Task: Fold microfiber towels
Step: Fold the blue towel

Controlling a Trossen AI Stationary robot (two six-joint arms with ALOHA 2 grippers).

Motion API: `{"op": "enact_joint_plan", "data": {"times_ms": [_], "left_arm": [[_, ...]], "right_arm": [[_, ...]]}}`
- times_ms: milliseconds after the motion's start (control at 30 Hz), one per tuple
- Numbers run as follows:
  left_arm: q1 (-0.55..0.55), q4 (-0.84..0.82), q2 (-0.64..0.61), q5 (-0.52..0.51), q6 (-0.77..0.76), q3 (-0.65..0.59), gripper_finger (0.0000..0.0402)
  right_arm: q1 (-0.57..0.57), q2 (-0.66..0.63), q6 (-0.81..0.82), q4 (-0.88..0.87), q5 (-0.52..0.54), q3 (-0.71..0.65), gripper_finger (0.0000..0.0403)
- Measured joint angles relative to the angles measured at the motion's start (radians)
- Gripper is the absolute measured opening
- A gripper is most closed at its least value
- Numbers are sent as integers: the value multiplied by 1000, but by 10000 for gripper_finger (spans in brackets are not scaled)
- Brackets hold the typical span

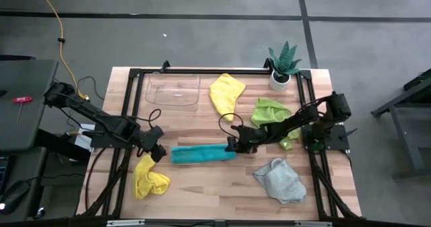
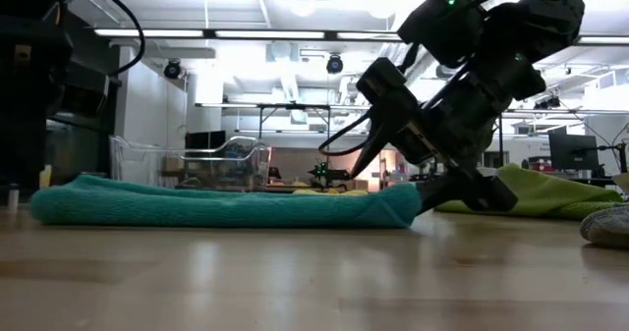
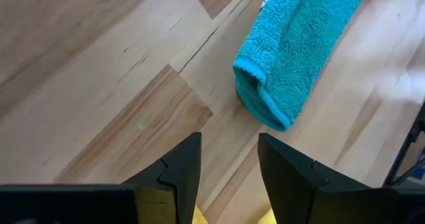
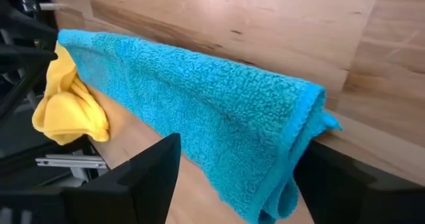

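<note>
A teal-blue towel [image 1: 202, 153] lies folded into a long strip across the table's middle. My left gripper [image 1: 159, 151] hangs open just off the strip's left end [image 3: 265, 104], with nothing between its fingers [image 3: 176, 177]. My right gripper [image 1: 231, 145] is open at the strip's right end [image 4: 292, 137], one finger on each side of it. A crumpled yellow towel [image 1: 149, 180] lies near the left front, a second yellow one [image 1: 225, 92] at the back. A lime green towel [image 1: 269, 112] lies under the right arm, and a grey one [image 1: 279, 180] at the right front. My right gripper comes slanting down from the table's right side, and the teal towel's folded right end [image 4: 302, 151] lies on the table between its open fingers. One finger [image 4: 345, 184] stands right beside the fold; I cannot tell whether it touches the cloth.
A clear plastic tray [image 1: 174, 91] stands at the back left and a potted plant [image 1: 283, 65] at the back right corner. Bare wood shows in front of the teal strip, between the yellow and grey towels.
</note>
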Motion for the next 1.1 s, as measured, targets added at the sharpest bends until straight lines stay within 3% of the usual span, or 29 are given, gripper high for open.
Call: {"op": "enact_joint_plan", "data": {"times_ms": [133,333,400,833,1100], "left_arm": [[0,10,19,1,0,0,140],[0,58,43,-27,30,0,140],[0,87,45,-54,48,0,140],[72,258,46,-113,132,0,140],[162,309,200,-103,372,94,118]], "right_arm": [[-2,0,7,-15,0,-2,212],[-2,-12,-31,-56,0,-4,44],[-8,-38,-66,-98,9,-5,14],[-21,-471,-133,-783,55,17,2],[-28,-499,-154,-899,98,115,1]]}}
